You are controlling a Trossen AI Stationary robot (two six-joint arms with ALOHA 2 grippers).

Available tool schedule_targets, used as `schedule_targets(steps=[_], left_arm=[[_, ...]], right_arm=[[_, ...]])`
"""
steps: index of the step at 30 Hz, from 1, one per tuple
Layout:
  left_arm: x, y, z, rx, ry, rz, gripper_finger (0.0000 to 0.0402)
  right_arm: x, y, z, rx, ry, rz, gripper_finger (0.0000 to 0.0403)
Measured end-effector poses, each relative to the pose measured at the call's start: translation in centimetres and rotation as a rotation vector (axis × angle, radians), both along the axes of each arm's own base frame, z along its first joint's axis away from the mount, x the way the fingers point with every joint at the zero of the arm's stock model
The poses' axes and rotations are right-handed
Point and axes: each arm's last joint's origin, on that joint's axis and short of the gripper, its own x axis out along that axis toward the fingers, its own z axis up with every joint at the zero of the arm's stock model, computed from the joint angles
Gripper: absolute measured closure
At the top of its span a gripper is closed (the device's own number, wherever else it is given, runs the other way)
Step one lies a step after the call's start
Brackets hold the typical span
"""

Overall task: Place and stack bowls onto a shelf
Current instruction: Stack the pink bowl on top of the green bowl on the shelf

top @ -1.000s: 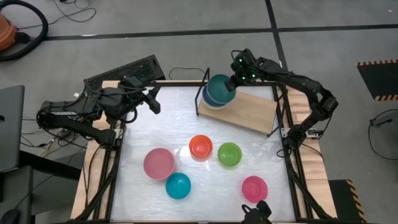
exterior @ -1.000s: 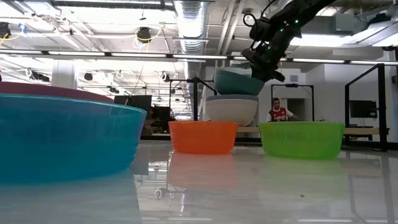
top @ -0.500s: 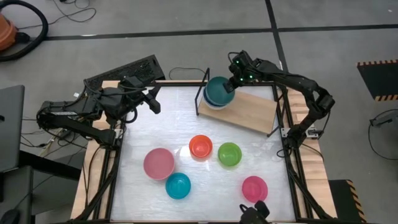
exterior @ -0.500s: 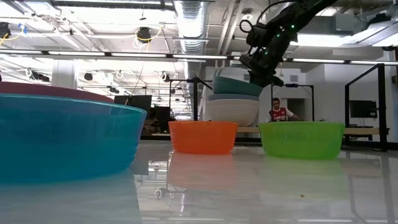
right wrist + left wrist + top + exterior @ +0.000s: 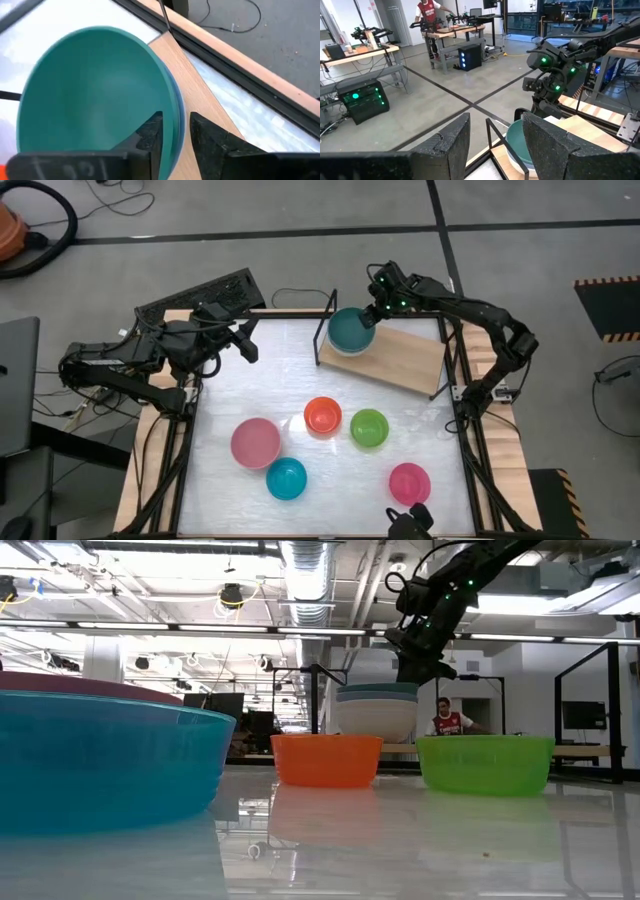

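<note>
A dark teal bowl (image 5: pixel 351 330) sits nested, level, in a blue bowl inside a white bowl (image 5: pixel 375 720) on the left end of the light-wood shelf (image 5: pixel 405 362). My right gripper (image 5: pixel 176 135) hangs open over the teal bowl's far right rim (image 5: pixel 175 117), one finger inside it and one outside, with a gap on each side. My left gripper (image 5: pixel 247 348) waits open in the air over the table's far left part, holding nothing. On the table stand an orange-red bowl (image 5: pixel 322 416), a lime green bowl (image 5: pixel 369 428), a bright blue bowl (image 5: pixel 286 479) and two pink bowls (image 5: pixel 255 443) (image 5: pixel 409 483).
The right part of the shelf's board (image 5: pixel 425 370) is bare. The table's frame rails (image 5: pixel 465 430) run along both sides. A black wire leg (image 5: pixel 326 330) stands at the shelf's left end. A person (image 5: pixel 450 720) shows in the room far behind.
My right gripper has sunk a little toward the shelf and let go of the teal bowl. The bowl, held tilted above the blue one in the white bowl a second ago, has dropped into the blue one and now sits level.
</note>
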Motion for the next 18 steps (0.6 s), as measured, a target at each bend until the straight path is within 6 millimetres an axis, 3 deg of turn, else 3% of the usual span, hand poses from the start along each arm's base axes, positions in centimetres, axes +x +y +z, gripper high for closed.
schedule_targets(steps=[4,10,15,18], left_arm=[[-0.1,0.0,0.0,0.004,0.012,-0.025,0.0233],[-0.8,-0.3,-0.7,-0.088,0.048,-0.175,0.0233],[-1.6,-1.1,-3.6,-0.397,0.251,-0.410,0.0233],[-1.6,-1.5,-5.8,-0.601,0.425,-0.416,0.0233]], right_arm=[[-0.1,0.1,0.9,-0.031,-0.038,-0.004,0.0266],[-1.3,1.2,3.7,-0.102,-0.122,0.000,0.0251],[-3.3,3.0,7.3,-0.183,-0.212,0.001,0.0250],[-4.5,4.1,9.0,-0.225,-0.260,0.000,0.0252]])
